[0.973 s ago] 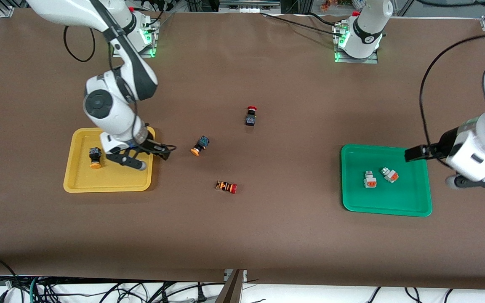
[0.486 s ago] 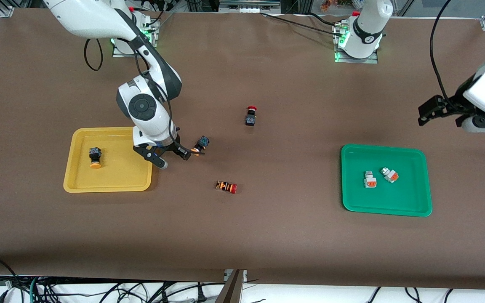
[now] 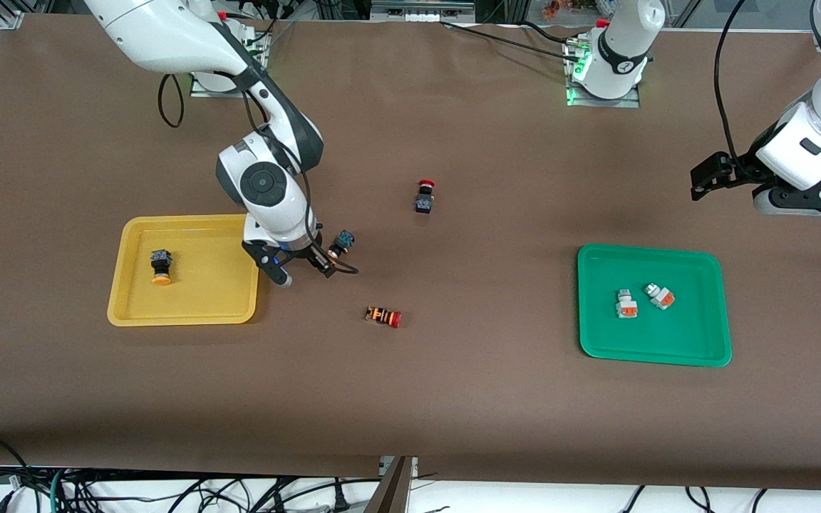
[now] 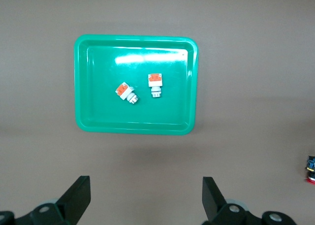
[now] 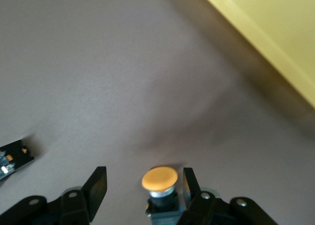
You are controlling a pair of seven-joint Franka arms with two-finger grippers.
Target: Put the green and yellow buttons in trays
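The right gripper (image 3: 301, 269) is set low over the worktop (image 3: 482, 413) just beside the yellow tray (image 3: 186, 313), its jaws spread to either side of the last loose yellow button (image 5: 159, 179), which lies on its side between them; nothing is pinched yet, and the placing is judged to be the approach for a grasp so that the button can be carried into the yellow tray. One yellow button (image 3: 161, 268) already lies inside that tray. The two pale-capped buttons (image 3: 626, 303) (image 3: 660, 296) lie side by side in the green tray (image 3: 703, 356), well apart from the yellow tray toward the left arm's end of the worktop. The left gripper (image 3: 774, 192) waits in the air over bare worktop near the green tray, jaws spread wide and empty. Two red-capped buttons are left out of the sorting: a striped one (image 3: 383, 316) near the yellow tray, nearer the front camera than the loose button, and a black one (image 3: 424, 198) farther off. Neither is judged to block the short path to the yellow tray.
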